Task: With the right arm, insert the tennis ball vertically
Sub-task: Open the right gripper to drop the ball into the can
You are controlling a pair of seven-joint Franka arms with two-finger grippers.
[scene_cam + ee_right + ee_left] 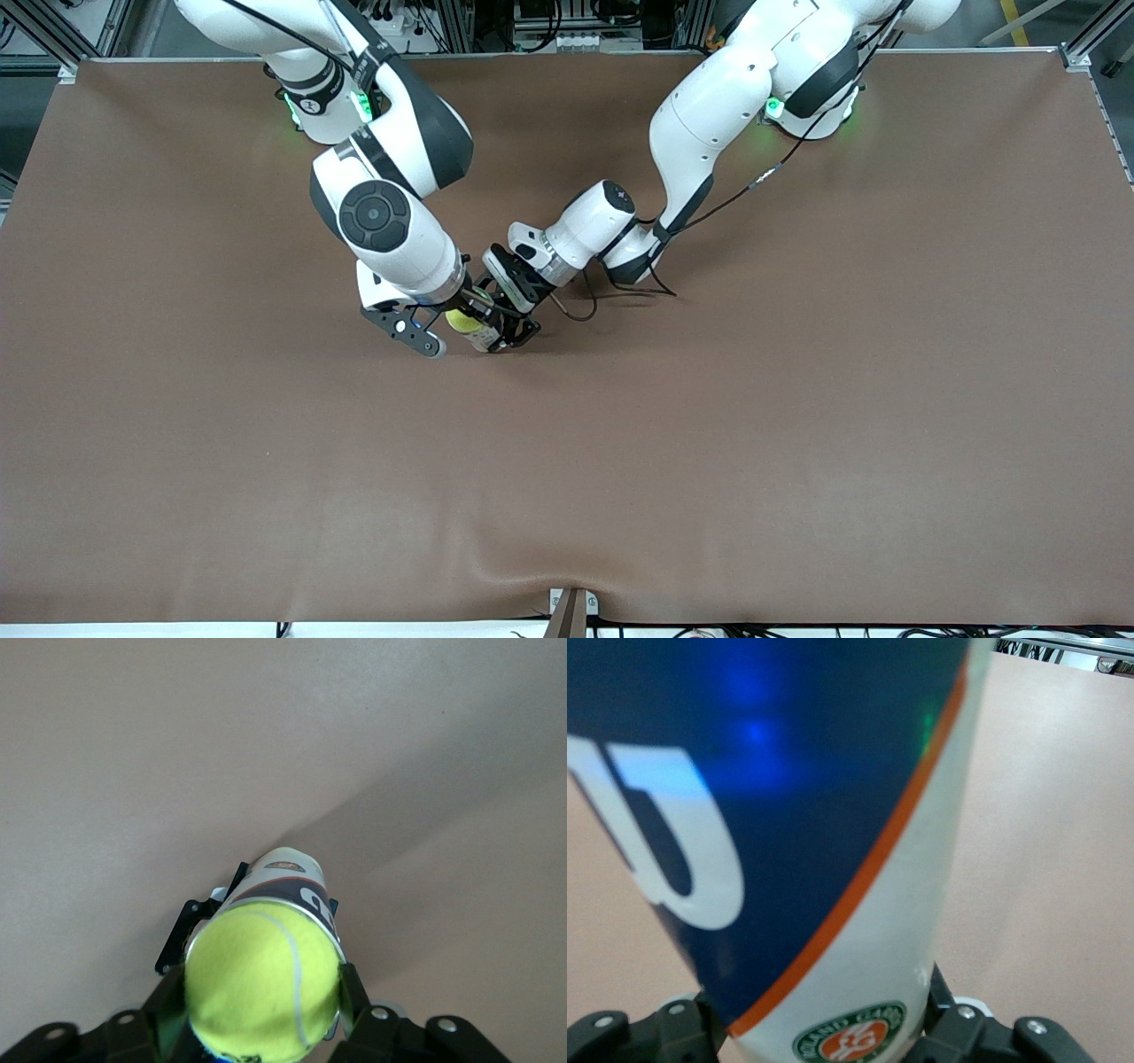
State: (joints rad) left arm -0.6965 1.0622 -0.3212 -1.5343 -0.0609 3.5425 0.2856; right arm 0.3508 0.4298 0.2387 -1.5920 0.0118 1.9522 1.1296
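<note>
The tennis ball [263, 979], bright yellow-green, sits in the open mouth of a blue and white can [288, 877]. In the front view the ball [460, 320] shows just above the can [484, 338] near the table's middle. My right gripper [263, 1001] hangs over the can mouth. Its fingers [350, 992] stand on either side of the ball, slightly off it and outside the can's metal rim, so it is open. My left gripper [833, 1032] is shut on the can [788, 815] low on its side, where a round logo shows, and keeps it upright.
A brown mat [709, 443] covers the whole table. The left arm's black cable [656, 288] trails on it beside the wrist. A small bracket [571, 607] sits at the table edge nearest the front camera.
</note>
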